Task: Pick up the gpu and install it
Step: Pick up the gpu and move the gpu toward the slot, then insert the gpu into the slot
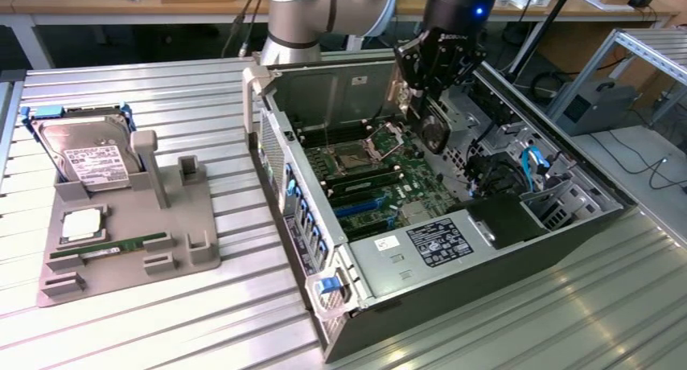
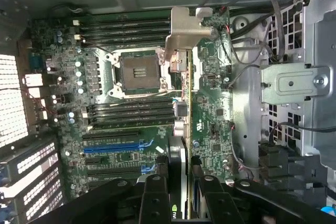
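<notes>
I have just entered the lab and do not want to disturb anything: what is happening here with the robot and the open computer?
The robot arm's gripper is shut on the gpu and holds it on edge inside the open computer case, over the motherboard. The card appears not yet seated in a slot. On the grey stand at the exterior view's left, a hard drive and a RAM stick rest untouched.

A ribbed metal worktable (image 1: 161, 322) filled the foreground, its grooved slats catching pale light. Behind it ran a wooden bench (image 1: 96, 4). At the exterior view's right stood an aluminium frame (image 1: 644, 44), with a dark box (image 1: 596, 104) and loose cables (image 1: 644, 165) on the grey floor (image 1: 671, 141).
</notes>
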`<state>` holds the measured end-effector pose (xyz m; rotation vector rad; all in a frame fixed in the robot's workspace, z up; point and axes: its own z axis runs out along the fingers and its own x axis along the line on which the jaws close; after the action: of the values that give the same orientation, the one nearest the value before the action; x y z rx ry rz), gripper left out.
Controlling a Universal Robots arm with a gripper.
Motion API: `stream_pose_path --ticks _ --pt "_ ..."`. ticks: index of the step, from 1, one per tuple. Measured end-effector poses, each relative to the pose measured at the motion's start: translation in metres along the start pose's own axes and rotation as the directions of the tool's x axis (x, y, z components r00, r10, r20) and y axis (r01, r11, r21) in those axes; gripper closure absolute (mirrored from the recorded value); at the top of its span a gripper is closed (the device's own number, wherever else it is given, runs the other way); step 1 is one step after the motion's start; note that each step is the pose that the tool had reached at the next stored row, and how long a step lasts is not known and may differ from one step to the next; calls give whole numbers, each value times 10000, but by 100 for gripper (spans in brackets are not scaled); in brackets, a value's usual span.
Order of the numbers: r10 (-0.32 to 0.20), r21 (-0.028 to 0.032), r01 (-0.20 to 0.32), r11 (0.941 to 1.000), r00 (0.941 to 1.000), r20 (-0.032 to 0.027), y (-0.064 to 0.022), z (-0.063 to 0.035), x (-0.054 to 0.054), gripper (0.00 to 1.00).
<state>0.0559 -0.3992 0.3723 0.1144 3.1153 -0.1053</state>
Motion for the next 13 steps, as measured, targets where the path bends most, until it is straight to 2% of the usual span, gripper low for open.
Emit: stream_pose_path --ticks 3,13 --pt "1 18 -1 10000 10000 1 1 12 -11 73" --pt "-65 14 65 10000 10000 6 2 15 -12 73"
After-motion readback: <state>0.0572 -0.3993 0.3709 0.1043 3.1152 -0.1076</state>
